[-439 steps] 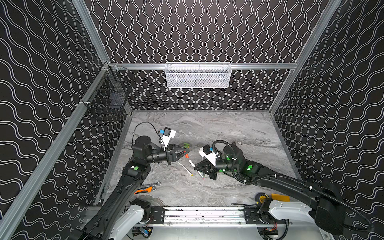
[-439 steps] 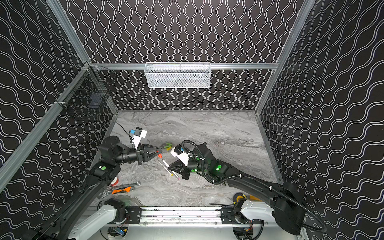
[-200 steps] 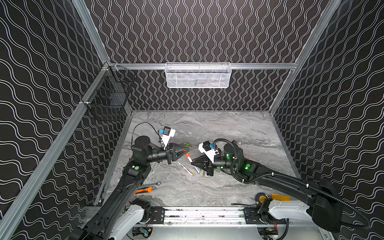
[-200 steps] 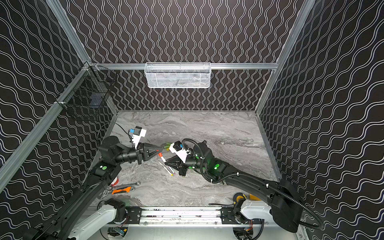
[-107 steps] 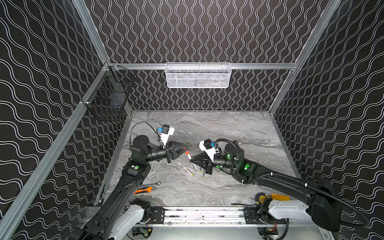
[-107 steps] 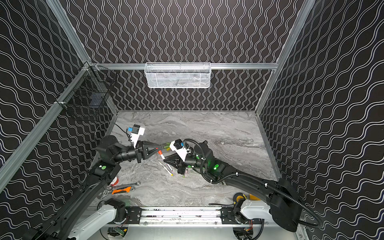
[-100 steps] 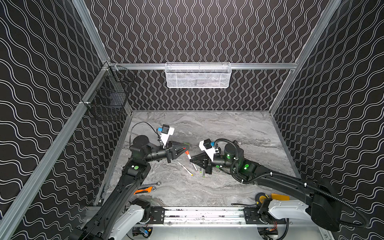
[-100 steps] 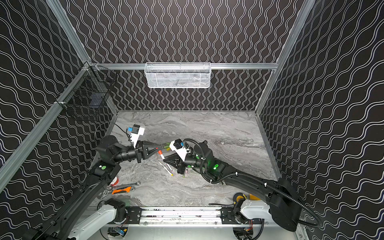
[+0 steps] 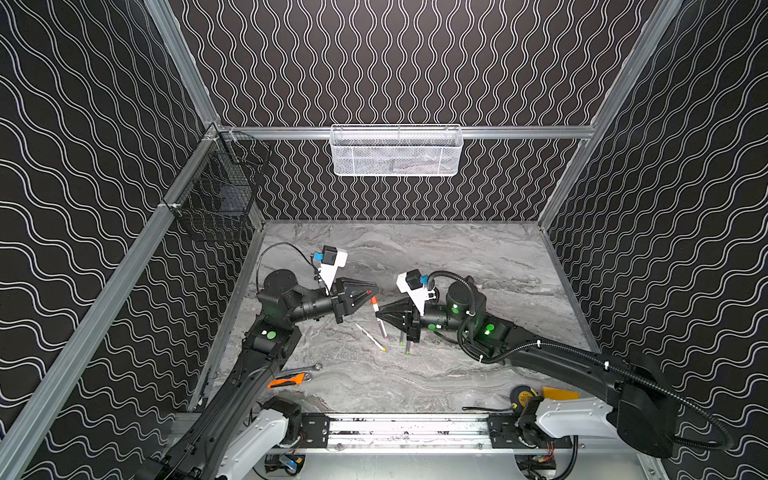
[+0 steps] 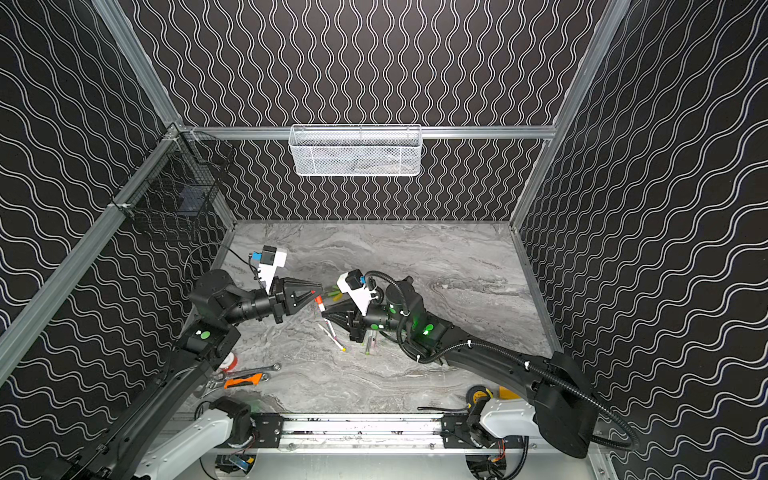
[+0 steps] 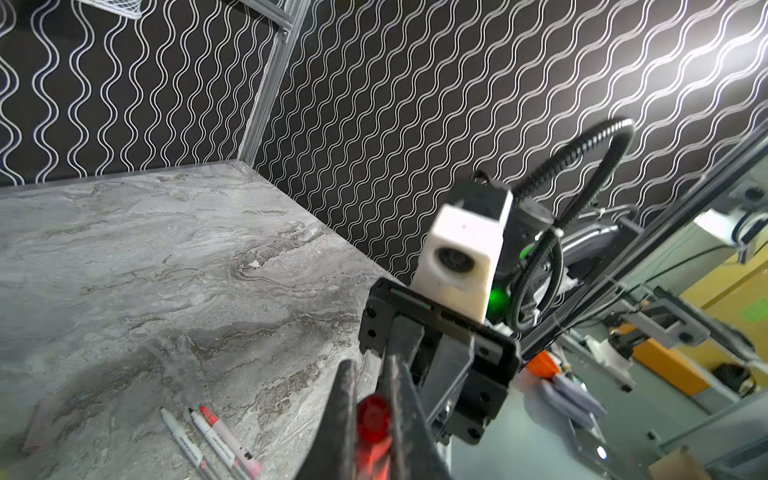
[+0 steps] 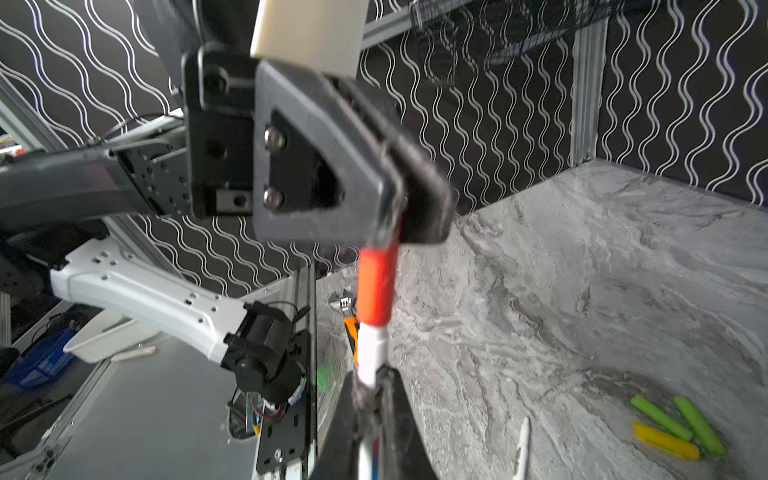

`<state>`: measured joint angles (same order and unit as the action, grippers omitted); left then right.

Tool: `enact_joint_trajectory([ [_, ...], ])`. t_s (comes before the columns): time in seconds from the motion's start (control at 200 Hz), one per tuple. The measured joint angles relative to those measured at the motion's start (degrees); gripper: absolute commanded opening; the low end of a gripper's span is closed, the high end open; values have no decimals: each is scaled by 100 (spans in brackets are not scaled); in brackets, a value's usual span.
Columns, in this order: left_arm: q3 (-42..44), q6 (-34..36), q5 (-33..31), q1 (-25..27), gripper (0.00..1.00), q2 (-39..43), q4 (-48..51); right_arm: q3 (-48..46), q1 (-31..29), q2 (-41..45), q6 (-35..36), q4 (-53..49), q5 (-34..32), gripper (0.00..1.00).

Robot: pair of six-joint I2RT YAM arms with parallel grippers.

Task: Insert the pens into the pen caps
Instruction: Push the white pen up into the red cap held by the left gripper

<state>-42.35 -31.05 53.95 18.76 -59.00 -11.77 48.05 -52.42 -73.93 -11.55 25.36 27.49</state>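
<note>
- Left gripper [image 9: 371,292]: closed down snug on the red cap [image 9: 373,300], pinching it by the closed end. Held up off the worktop [image 9: 457,257], a bit left of centre.
- Right gripper [image 9: 379,318]: clamped tight on the barrel of a pen [image 12: 371,353], white body, coming in from the right.
- Front end of that pen tucked into the open mouth of the red cap, both in one straight line in the right wrist view. No telling how far in.
- Gripper noses pointed at each other and nearly meeting, with just the cap and a short bit of barrel between them.
- Loose on the worktop just near of the grippers: a white pen [image 9: 370,337] with a yellow end, lying flat at a slant.
- Right beside it, two green-ended pens [image 9: 407,349], partly hidden under the right gripper.
- On the far side of the grippers: two green caps [image 12: 660,415] and a yellow cap [image 12: 665,441], bunched together flat on the worktop.
- Down at the near left: silver wrench [image 9: 305,369] and orange-handled tool [image 9: 286,379] side by side, well apart from the pens.
</note>
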Motion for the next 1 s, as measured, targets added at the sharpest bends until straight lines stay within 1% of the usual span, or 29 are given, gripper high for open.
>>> enact_joint_trajectory([
  [0.035, -17, -4, 9, 2, 24, 2, 13, 24, -2, 0, 4, -4, -2, 0],
  [0.09, -22, -4, 109, 35, 34, 7, 190, 72, 0, 7, 4, 83, -83, 0],
  [0.21, -22, -7, 221, 42, 59, 4, 382, 195, 9, 42, -44, 282, -149, 0],
  [0.29, -22, -33, 256, 44, 67, 37, 374, 289, 4, 42, -94, 221, -144, 0],
  [0.365, -26, -74, 286, 44, 71, 92, 332, 378, 4, 42, -133, 153, -140, 0],
  [0.526, -31, -168, 343, 44, 72, 168, 122, 413, 59, 162, -319, -63, -116, 0],
  [0.701, 184, -472, 498, 94, 74, 249, -428, 546, 417, 289, -1025, -94, 114, 0],
  [0.836, 164, -472, 470, 376, 74, 267, -546, 555, 673, 374, -1659, 0, 498, 0],
  [1.001, 66, -328, 273, 866, 73, 42, -649, 599, 691, 533, -1974, 20, 935, 0],
])
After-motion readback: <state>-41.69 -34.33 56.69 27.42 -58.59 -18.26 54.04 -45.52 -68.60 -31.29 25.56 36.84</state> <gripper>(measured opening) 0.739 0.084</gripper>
